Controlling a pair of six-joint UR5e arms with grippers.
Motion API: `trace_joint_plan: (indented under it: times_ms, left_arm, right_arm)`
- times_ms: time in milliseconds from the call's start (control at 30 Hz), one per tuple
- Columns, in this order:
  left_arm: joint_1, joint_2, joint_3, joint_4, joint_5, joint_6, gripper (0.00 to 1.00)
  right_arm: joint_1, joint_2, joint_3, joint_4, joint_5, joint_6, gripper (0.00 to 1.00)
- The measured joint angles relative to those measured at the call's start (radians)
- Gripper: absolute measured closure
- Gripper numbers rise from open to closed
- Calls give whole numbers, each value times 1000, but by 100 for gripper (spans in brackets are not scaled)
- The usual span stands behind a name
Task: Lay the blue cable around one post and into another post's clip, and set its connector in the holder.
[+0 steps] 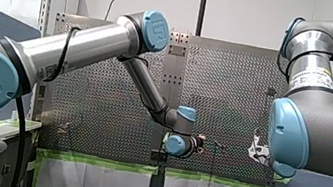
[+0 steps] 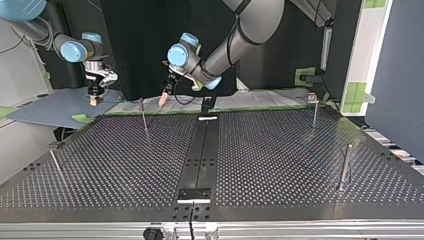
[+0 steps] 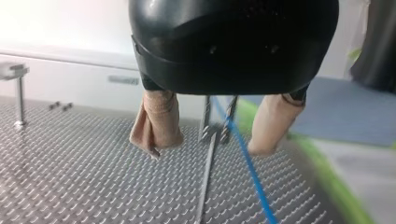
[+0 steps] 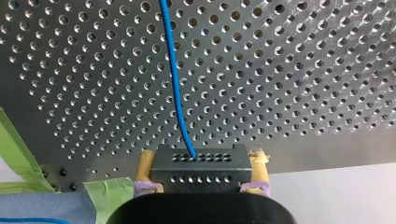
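In the front view, the left arm (image 1: pixel 76 44) comes in from the left of the frame and reaches to the middle. Its left gripper (image 1: pixel 200 142) hangs low over the tabletop (image 1: pixel 235 94). The right arm (image 1: pixel 325 134) fills the right side, and the right gripper (image 1: pixel 257 151) peeks out beside it. The fingers are too small to read here.

In the top view the sides are swapped. The right gripper is in the upper left of the frame, over a blue mat (image 2: pixel 45 110) just off the tabletop. The left gripper is in the upper middle, just beside a thin post (image 2: pixel 144 117). Three other posts (image 2: pixel 345 167) stand at the left edge, the upper right and the right.

In the left wrist view, the beige fingers (image 3: pixel 156 123) are spread wide and hold nothing. The blue cable (image 3: pixel 247 161) runs between them, nearer to one finger. The thin post stands between them too, with a clip (image 3: pixel 227 122) on its top.

In the right wrist view, the fingers (image 4: pixel 146 163) squeeze a dark connector (image 4: pixel 198 170) from both sides. The blue cable comes out of the connector and runs away over the tabletop. Green tape (image 4: pixel 14 149) lies at the tabletop's edge, beside the gripper.
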Motion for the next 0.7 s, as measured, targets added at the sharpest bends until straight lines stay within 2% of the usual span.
trace_joint_plan:
  times_ms: [233, 700]
  left_arm:
    - [-5, 3, -25, -47, 43, 9, 2]
    - [-5, 3, -26, -67, 38, 7, 2]
  right_arm:
    - [1, 2, 0, 2, 0, 3, 98]
    - [1, 5, 0, 2, 0, 11, 98]
